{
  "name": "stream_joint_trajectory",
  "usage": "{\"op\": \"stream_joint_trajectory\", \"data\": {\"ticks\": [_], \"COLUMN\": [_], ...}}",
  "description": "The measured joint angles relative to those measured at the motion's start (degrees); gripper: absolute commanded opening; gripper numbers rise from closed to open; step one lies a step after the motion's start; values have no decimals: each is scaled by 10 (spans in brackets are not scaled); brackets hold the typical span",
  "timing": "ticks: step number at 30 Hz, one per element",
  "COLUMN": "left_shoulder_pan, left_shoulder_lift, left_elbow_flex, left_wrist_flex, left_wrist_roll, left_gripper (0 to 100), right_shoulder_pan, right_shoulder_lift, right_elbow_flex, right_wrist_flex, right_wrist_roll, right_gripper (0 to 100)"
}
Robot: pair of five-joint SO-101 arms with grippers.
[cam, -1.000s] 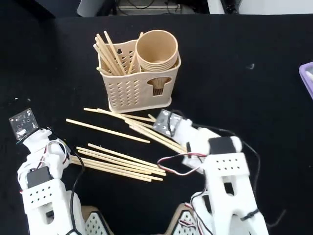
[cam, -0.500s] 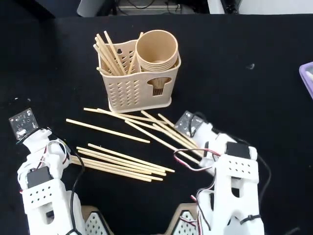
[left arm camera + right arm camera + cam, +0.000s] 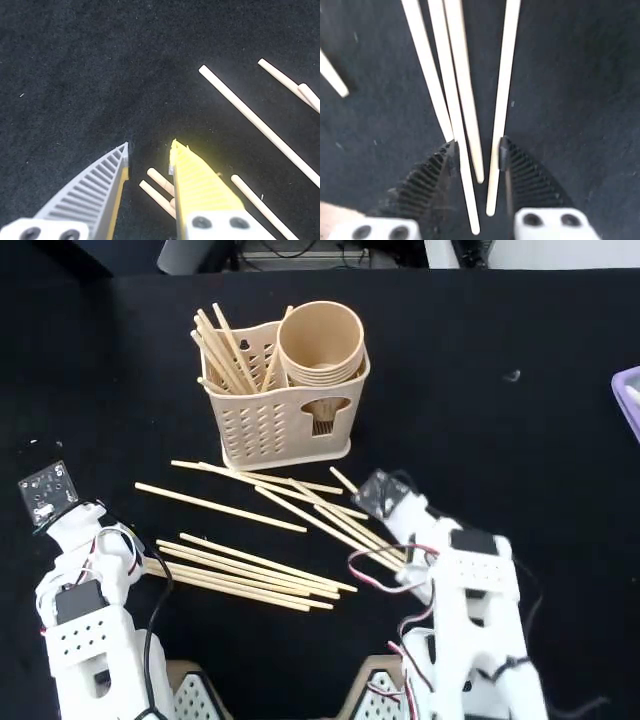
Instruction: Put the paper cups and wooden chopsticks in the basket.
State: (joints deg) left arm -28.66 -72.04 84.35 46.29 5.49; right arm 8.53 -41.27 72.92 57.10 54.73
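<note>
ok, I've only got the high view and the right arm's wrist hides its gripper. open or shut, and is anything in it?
Observer: Open. In the right wrist view the right gripper straddles about three loose chopsticks lying flat, with none clamped.
Operator: And the left one?
Observer: The left gripper is open too. Two chopstick ends lie in the gap between its fingers, ungripped.
</note>
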Motion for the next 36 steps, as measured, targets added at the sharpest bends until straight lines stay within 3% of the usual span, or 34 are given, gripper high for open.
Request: {"op": "stream_joint_trajectory", "data": {"ticks": [7,18,25,33,36], "left_shoulder_pan": [0,0,0,0,0], "left_shoulder_lift": [0,0,0,0,0], "left_elbow_flex": [0,0,0,0,0], "left_wrist_flex": [0,0,0,0,0], "left_wrist_roll": [0,0,0,0,0], "left_gripper": [145,145,145,145,145], "right_shoulder_pan": [-94,-103,-102,-105,-136], "right_shoulder_lift": [142,340,345,186,129], "right_elbow_flex": [-123,-230,-234,-208,-167], "right_wrist_flex": [-18,-40,-44,34,51], "right_wrist_roll": [-82,-89,-89,-89,-89], "right_gripper": [159,160,159,159,158]}}
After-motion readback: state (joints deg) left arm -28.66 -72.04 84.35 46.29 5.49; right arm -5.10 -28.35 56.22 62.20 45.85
